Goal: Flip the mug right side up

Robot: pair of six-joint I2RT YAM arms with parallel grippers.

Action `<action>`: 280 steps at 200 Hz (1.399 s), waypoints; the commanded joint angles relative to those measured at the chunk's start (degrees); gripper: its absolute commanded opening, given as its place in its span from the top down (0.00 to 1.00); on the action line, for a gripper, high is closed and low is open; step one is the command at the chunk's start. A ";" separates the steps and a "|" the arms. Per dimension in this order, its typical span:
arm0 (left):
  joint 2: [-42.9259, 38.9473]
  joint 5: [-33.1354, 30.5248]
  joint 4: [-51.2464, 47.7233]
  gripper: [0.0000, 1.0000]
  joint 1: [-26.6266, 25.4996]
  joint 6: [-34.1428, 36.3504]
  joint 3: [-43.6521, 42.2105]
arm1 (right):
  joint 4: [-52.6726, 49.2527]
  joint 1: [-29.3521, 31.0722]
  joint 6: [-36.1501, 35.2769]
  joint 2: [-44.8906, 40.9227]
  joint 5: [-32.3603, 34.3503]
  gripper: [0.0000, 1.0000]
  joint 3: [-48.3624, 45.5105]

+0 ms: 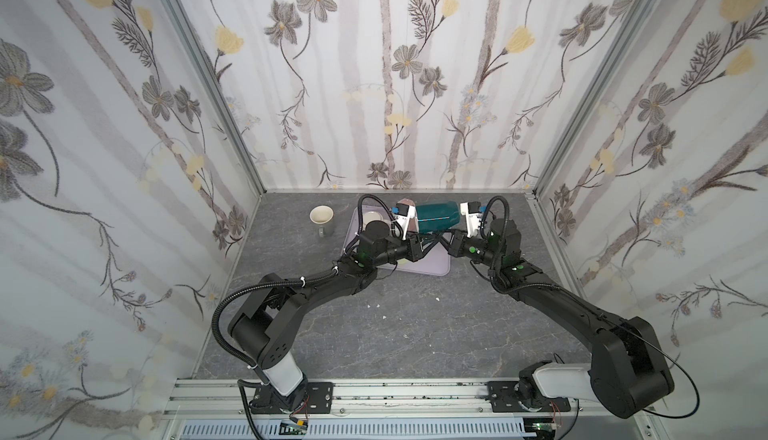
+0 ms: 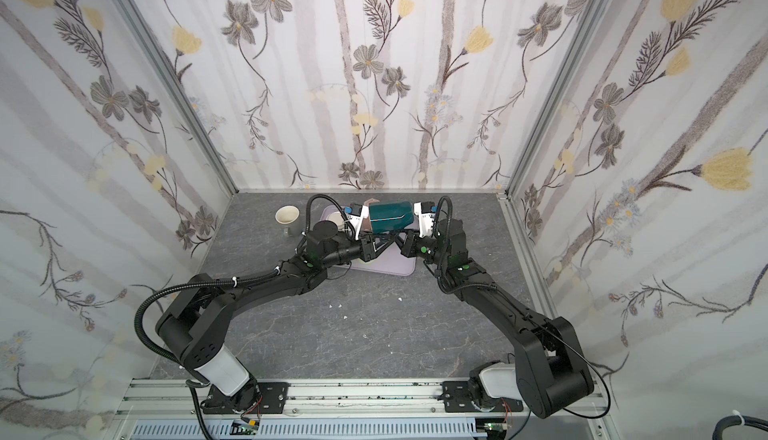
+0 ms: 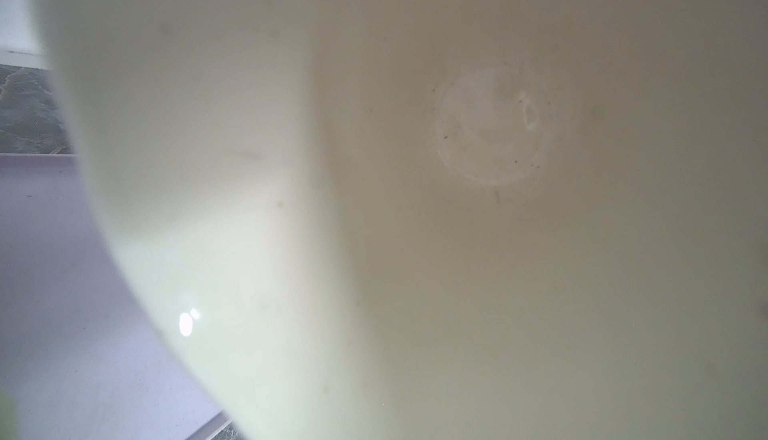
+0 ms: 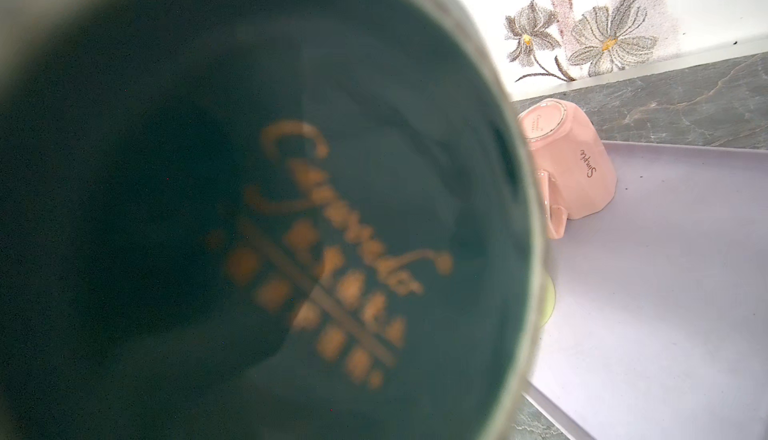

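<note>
Now the teal mug (image 1: 436, 217) lies on its side in the air, over the far end of the purple tray (image 1: 434, 266). The right claw (image 1: 444, 237), over the tray too, is pinched shut on it. The left claw (image 1: 428, 239) is there as well; open or shut, I cannot tell.

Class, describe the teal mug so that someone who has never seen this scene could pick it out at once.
Find the lilac tray near the back wall. Raised above it, lying sideways, is the teal mug. Its dark teal colour marks it out: the pink mug stands upside down on the tray, and the grey mug sits upright beside the tray.
</note>
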 commanded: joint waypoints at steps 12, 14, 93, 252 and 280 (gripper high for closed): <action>-2.24 3.47 5.80 0.70 -0.49 2.37 0.39 | -1.19 0.21 -3.62 0.78 -1.80 1.00 0.25; -2.27 3.38 5.57 0.70 -0.45 2.48 0.29 | -1.19 0.26 -3.59 0.79 -1.80 1.00 0.27; -4.62 -0.29 3.88 0.77 -0.44 4.71 -0.94 | -1.91 0.15 -1.77 2.45 -3.01 1.00 1.50; -7.63 -6.91 -1.26 1.00 -0.44 9.14 -2.26 | -1.01 -0.02 1.42 5.69 -4.73 1.00 2.20; -8.04 -7.50 -2.41 1.00 -0.46 9.91 -2.27 | -0.75 -0.13 1.77 7.69 -4.73 1.00 2.04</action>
